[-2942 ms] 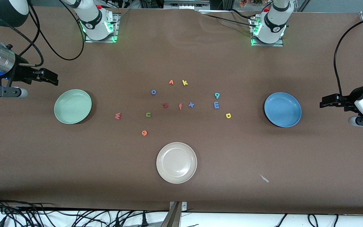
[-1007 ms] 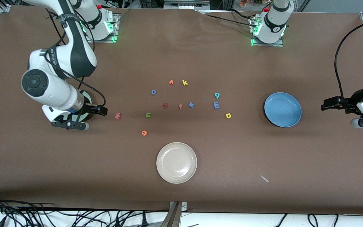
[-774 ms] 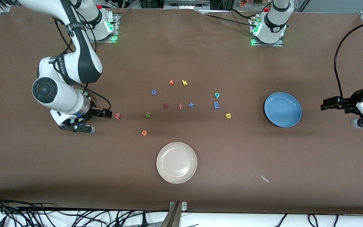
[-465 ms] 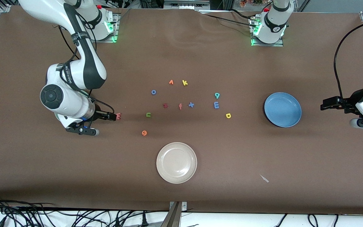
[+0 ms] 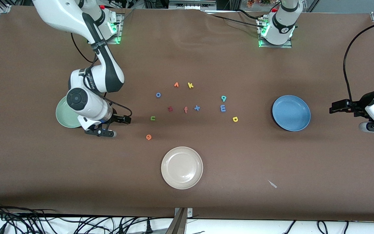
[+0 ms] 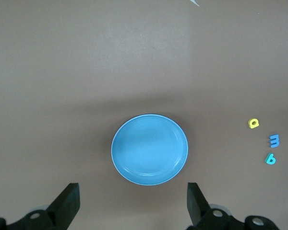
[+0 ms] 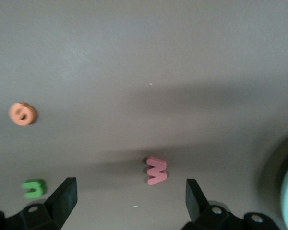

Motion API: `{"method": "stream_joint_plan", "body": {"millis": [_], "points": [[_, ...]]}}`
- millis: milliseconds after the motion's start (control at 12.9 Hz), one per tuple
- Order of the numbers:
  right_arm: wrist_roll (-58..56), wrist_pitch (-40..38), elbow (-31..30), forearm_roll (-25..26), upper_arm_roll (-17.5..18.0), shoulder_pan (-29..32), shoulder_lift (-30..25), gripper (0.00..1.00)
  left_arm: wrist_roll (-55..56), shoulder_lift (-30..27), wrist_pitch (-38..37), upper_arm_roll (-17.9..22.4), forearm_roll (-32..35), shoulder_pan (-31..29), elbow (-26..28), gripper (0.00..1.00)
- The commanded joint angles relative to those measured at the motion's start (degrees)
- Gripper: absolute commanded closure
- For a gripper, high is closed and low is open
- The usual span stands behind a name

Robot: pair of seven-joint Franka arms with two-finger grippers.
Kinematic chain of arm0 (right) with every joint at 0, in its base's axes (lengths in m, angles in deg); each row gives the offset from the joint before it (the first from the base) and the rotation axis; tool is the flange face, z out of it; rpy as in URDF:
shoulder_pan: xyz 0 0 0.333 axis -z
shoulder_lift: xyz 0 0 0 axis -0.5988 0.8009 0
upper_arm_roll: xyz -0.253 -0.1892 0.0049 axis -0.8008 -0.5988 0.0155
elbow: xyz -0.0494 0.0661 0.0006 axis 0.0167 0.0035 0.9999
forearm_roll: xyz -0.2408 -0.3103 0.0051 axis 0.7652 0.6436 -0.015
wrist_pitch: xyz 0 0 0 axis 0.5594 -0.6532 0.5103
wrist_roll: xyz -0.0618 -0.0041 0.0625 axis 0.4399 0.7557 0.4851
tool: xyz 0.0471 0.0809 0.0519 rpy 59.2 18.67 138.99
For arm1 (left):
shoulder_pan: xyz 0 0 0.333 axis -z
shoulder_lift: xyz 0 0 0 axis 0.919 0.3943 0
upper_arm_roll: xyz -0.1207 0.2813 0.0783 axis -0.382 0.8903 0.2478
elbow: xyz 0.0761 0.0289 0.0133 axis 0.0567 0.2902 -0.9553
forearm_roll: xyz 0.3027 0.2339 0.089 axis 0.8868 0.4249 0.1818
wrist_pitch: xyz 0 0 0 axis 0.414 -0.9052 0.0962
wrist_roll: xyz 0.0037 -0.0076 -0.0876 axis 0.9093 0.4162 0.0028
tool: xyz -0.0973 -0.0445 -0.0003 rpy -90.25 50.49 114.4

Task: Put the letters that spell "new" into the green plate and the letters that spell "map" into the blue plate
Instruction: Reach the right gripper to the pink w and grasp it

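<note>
Brown table (image 5: 206,48) is what everything sits on, with the two arm bases along one edge. Biggest items are the plates: the green plate (image 5: 62,115) toward the right arm's end, half hidden under that arm, the blue plate (image 5: 291,112) toward the left arm's end, and a cream-white plate (image 5: 181,167) nearest the front camera, all three with nothing in them. Right gripper (image 5: 124,120) hangs low over the table just beside the green plate, fingers spread wide, and its wrist view shows the pink w (image 7: 156,170) lying flat on the table between them, not pinched. Left gripper (image 5: 336,106) waits out past the blue plate at its own end, fingers spread too, gripping nothing. Then the small stuff in the middle: green n (image 5: 153,118) and orange e (image 5: 148,137) are the closest to the right gripper, with the e nearer the camera. Blue m (image 5: 223,108), teal p (image 5: 223,98) and yellow a (image 5: 235,119) cluster near the blue plate, p just beside m. Between those groups sit a blue o (image 5: 158,95), dark red z (image 5: 170,109), salmon f (image 5: 185,110) and yellow k (image 5: 190,85).
</note>
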Motion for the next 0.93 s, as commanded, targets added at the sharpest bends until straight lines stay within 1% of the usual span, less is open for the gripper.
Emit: {"method": "stream_joint_plan", "body": {"millis": [0, 155, 387, 465, 542, 619, 852], "points": [[0.5, 4.4, -4.7, -1.0, -0.3, -0.2, -1.1, 0.0, -0.6, -0.6, 0.2, -0.1, 0.6, 0.3, 1.0, 0.02], [1.3, 8.3, -7.4, -1.0, -0.2, -0.2, -0.7, 0.0, -0.6, -0.6, 0.2, -0.1, 0.6, 0.3, 1.3, 0.02], [5.2, 9.8, -8.2, -1.0, 0.9, -0.2, 0.2, 0.01, -0.5, -0.6, 0.2, -0.2, 0.6, 0.3, 1.3, 0.02], [6.0, 10.6, -8.2, -1.0, 1.0, -0.3, 0.7, 0.04, -0.4, -0.6, 0.2, -0.2, 0.6, 0.3, 1.5, 0.01], [6.5, 11.2, -8.2, -1.0, 1.1, -0.5, 1.4, 0.05, 0.1, -0.6, 0.2, -0.4, 0.6, 0.5, 1.9, 0.01], [6.5, 11.4, -8.2, -1.0, 1.0, -0.6, 1.7, 0.07, 0.3, -0.5, 0.2, -0.9, 0.5, 0.9, 2.3, 0.01], [6.5, 13.1, -8.2, -1.0, 1.1, -0.6, 3.2, 0.12, 5.8, -0.3, 0.2, -1.0, 0.3, 2.7, 3.1, 0.0]]}}
